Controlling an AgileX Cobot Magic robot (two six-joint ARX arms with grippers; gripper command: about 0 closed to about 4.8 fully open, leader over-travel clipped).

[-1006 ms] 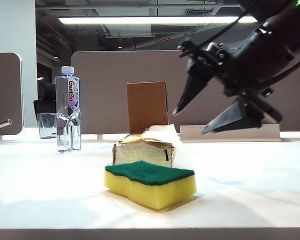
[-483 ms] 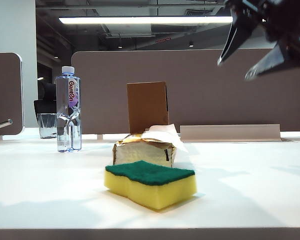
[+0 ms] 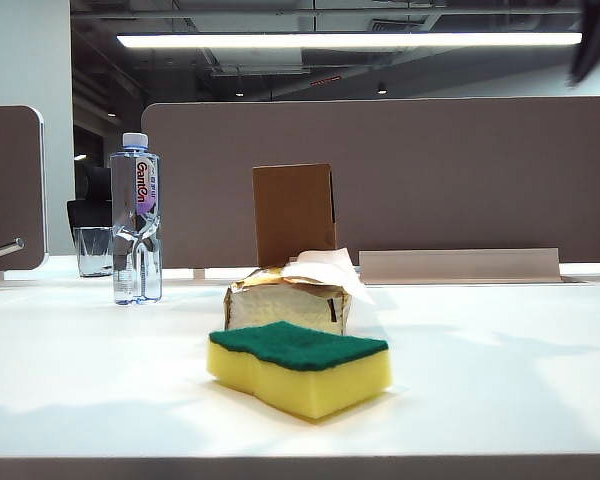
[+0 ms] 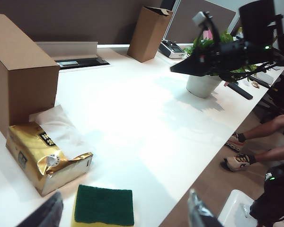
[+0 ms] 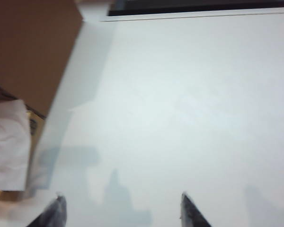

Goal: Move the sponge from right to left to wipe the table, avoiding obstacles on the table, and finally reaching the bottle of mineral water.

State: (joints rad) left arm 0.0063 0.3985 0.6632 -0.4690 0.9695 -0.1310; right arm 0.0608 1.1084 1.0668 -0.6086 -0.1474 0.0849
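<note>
Change since earlier: the right arm, low beside the sponge a second ago, has lifted away; the exterior view now keeps only a dark blur of it at the top right corner. Sponge, tissue pack, box and bottle have not shifted.
Sponge (image 3: 298,366): rectangular yellow foam block with a waisted outline, dark green scouring layer facing up; it lies flat at the near middle of the table, free of both grippers, just in front of the tissue pack.
Table (image 3: 500,380): wide, flat, plain white top.
Tissue pack (image 3: 288,300): crinkled metallic gold-and-silver wrapper, soft and rectangular; white tissue sticks out of its top.
Cardboard box (image 3: 294,213): upright, brown, plain-faced, directly behind the tissue pack.
Bottle of mineral water (image 3: 136,218): tall clear plastic, white cap, purple-white label with red lettering, dented waist; it holds clear water and stands at the far left, well apart from the sponge.
Glass (image 3: 93,250): short, clear, behind the bottle; contents cannot be told.
Left gripper (image 4: 125,213): dark fingertips spread wide, nothing between them, held high and nearly level, back from the sponge.
Right gripper (image 5: 120,210): jaws parted and empty, over bare table near the box and tissue pack.
Plant pot (image 4: 203,85): white, holding green leaves, at the table's far edge in the left wrist view.
</note>
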